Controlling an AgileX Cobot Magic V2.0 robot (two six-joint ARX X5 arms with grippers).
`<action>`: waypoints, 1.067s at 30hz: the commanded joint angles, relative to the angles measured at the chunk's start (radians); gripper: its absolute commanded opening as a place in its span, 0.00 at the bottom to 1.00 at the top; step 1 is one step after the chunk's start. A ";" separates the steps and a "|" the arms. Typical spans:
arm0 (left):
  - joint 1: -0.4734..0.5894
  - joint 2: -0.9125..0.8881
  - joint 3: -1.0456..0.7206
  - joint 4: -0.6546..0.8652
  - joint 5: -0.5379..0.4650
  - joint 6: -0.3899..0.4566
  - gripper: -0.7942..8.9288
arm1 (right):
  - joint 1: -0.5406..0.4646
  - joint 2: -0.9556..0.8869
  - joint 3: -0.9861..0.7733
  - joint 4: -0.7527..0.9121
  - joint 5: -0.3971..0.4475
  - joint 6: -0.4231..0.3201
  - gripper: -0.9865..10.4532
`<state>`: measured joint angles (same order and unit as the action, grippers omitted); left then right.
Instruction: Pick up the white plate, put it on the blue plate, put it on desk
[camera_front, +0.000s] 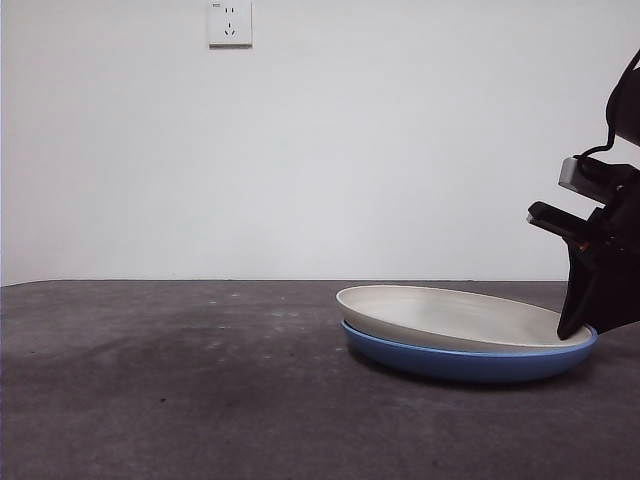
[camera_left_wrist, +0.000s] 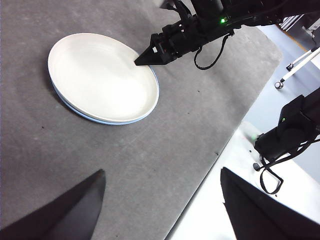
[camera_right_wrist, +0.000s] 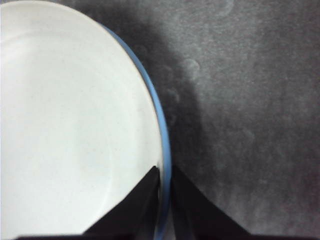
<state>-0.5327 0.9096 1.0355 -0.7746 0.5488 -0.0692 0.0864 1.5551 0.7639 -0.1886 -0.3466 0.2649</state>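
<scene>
White plate (camera_front: 450, 315) sits nested in the blue plate (camera_front: 470, 362) on the desk (camera_front: 170, 390), at roughly 4 o'clock in the front view. Its far-side rim is raised slightly, so seating looks incomplete. The right gripper (camera_right_wrist: 165, 182) pinches both plates' rims at the 3 o'clock edge, jaws nearly together around them; contact pressure appears light, though this cannot be confirmed. The left gripper (camera_left_wrist: 162, 200) waits well apart, jaws spread.

even soft light, faint shadows, close view blurred
</scene>
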 joint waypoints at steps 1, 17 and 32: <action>-0.004 0.006 0.008 0.009 0.002 -0.002 0.46 | 0.002 -0.013 0.004 0.008 0.007 -0.002 0.10; -0.004 0.006 0.008 0.009 0.002 -0.002 0.46 | 0.005 -0.206 0.027 0.009 -0.061 0.092 0.10; -0.004 0.006 0.008 0.010 0.002 0.002 0.46 | 0.195 -0.201 0.093 0.031 0.016 0.157 0.10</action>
<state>-0.5327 0.9096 1.0355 -0.7746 0.5488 -0.0692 0.2752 1.3384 0.8310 -0.1814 -0.3328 0.3916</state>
